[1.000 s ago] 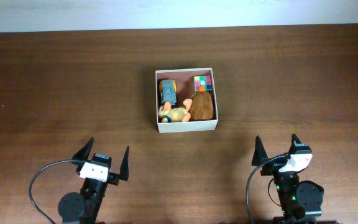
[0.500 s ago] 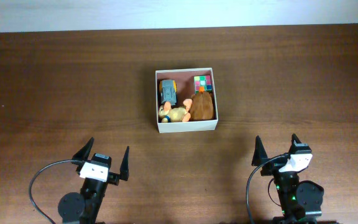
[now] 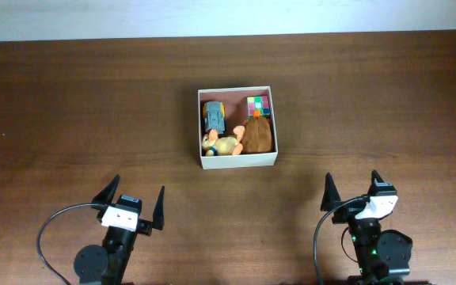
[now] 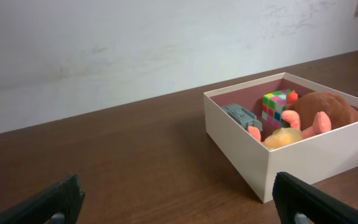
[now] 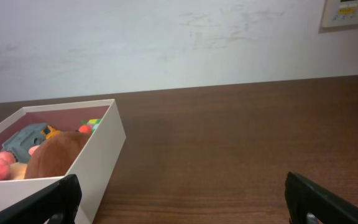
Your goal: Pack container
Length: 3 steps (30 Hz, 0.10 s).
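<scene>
A: Your left pincer (image 3: 139, 191) hung well up at the near left of the table (image 3: 70, 103), its jaws spread wide and holding nothing.

B: Yes, and it was well apart from the container (image 3: 237, 161), which sat mid-table, farther out than both of your arms.

A: Inside, on the left, a grey car (image 3: 214, 116) lay by the far wall, with a yellow toy (image 3: 222, 145) with pink limbs just nearer to you.

B: On the right, the cube (image 3: 257, 106) filled the far corner and the brown plush (image 3: 260, 136) lay in front of it, close against the yellow toy.

A: Your right pincer (image 3: 351, 187) sat at the near right, also wide and empty, with only bare wood ahead of it.

B: I saw no loose toy in any view, so I'd judge you were at the close of the packing, with both arms parked.

A: Then the next move called for little. If another piece was due, you would first have needed to find it outside these views. The bare floor in the box was small, so it would have had to go in from above.
</scene>
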Motion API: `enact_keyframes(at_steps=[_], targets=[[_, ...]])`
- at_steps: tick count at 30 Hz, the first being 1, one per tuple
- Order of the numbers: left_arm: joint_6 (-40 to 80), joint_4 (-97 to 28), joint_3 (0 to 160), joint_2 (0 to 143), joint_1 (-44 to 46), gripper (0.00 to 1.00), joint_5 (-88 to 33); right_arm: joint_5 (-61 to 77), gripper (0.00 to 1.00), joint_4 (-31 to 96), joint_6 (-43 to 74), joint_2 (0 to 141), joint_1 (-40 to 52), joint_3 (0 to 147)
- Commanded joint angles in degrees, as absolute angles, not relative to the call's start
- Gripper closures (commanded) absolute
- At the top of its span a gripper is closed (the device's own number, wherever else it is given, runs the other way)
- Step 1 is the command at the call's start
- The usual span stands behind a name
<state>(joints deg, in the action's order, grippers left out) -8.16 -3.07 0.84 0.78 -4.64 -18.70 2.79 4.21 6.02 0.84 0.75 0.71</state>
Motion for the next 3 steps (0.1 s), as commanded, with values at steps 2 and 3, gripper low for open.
enact_keyframes(at_steps=[2,3], targets=[[-8.69,-3.25,0.54,0.30,-4.93,0.01,-19.31,1.87,0.01,4.40,6.00,0.30,1.17,0.32],[-8.69,-3.25,0.54,0.30,-4.93,0.01,-19.31,1.87,0.01,4.40,6.00,0.30,1.17,0.32]])
